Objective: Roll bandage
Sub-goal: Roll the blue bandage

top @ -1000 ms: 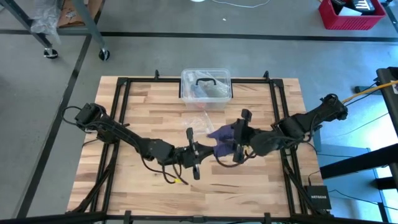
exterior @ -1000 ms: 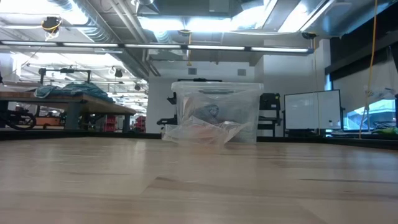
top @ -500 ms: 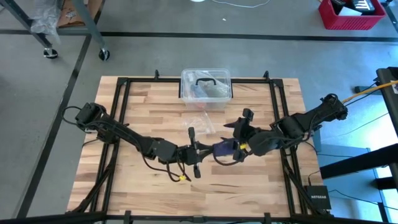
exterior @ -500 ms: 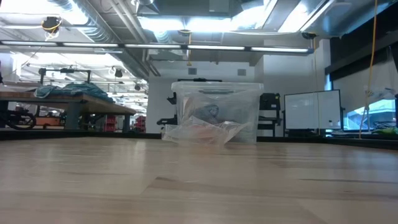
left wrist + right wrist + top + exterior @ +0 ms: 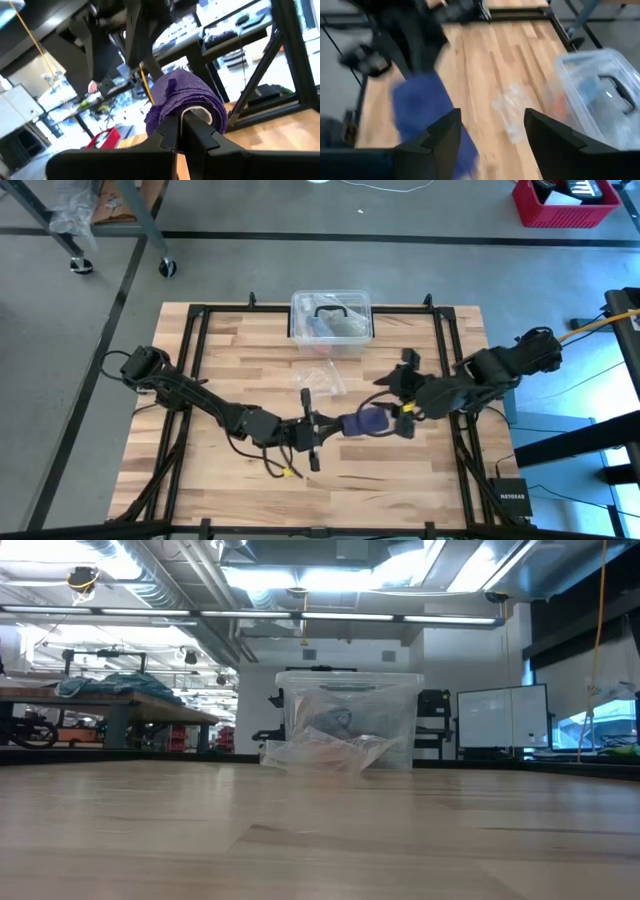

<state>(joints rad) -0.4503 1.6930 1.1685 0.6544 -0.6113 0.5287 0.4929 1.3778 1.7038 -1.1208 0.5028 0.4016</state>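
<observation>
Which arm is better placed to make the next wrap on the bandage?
Right, probably. The left gripper is shut on the rolled bandage, serving as its anchor. The right gripper is open beside the roll's other end, so it looks free to guide the loose fabric.

The pale wooden desk (image 5: pixel 320 840) is seen level from its surface, filling the lower part of the view. At its far edge a clear plastic box (image 5: pixel 348 720) is set, with a crinkled clear wrapper (image 5: pixel 322 753) lying just in front of it. Beyond, a workbench (image 5: pixel 110 700), monitors (image 5: pixel 500 718) and lit ceiling fixtures (image 5: pixel 300 580) are visible.
</observation>
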